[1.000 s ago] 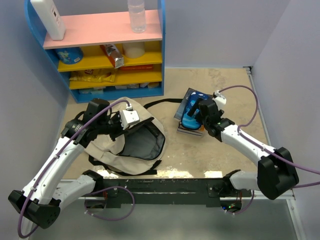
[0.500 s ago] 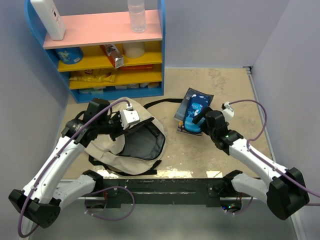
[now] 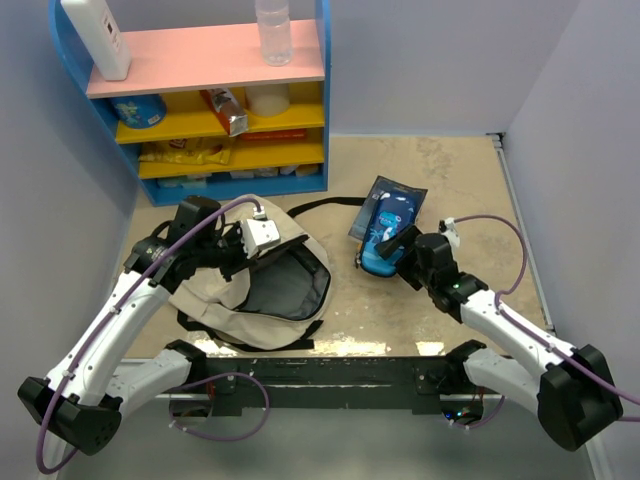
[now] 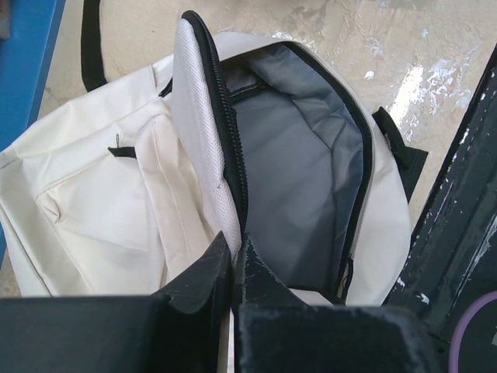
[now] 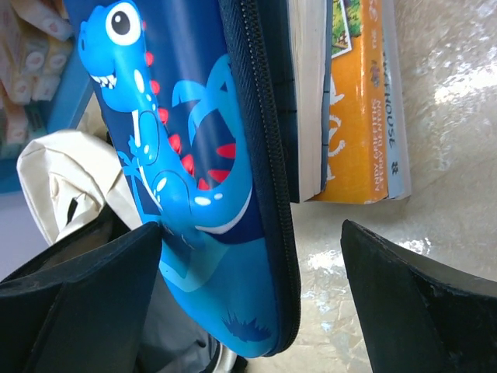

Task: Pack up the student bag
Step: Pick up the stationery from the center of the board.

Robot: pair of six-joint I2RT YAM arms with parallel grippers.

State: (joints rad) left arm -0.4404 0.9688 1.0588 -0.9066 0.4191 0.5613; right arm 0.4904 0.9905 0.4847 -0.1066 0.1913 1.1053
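The student bag [image 3: 205, 290], beige canvas with black straps, lies open at the left, its grey lining [image 4: 295, 171] showing. My left gripper [image 3: 243, 256] is shut on the raised zipper edge of the bag's opening [image 4: 210, 155] and holds it up. A blue pencil case [image 3: 388, 215] with a dinosaur print lies on a stack of books [image 5: 353, 116] to the right of the bag. My right gripper [image 3: 388, 252] is open at the case's near end. In the right wrist view the case [image 5: 178, 155] sits between the spread fingers, against the left finger [image 5: 93, 287] and apart from the right one.
A blue shelf unit [image 3: 310, 100] with pink and yellow boards stands at the back left, holding a clear bottle [image 3: 272, 30], a white object [image 3: 97, 35] and snacks. A black bag strap [image 3: 320, 205] runs towards the books. Walls close in the left, the back and the right.
My right arm has drawn back towards the near edge, so its gripper now stands at the pencil case's near end instead of over it. The left arm and the bag have not moved.
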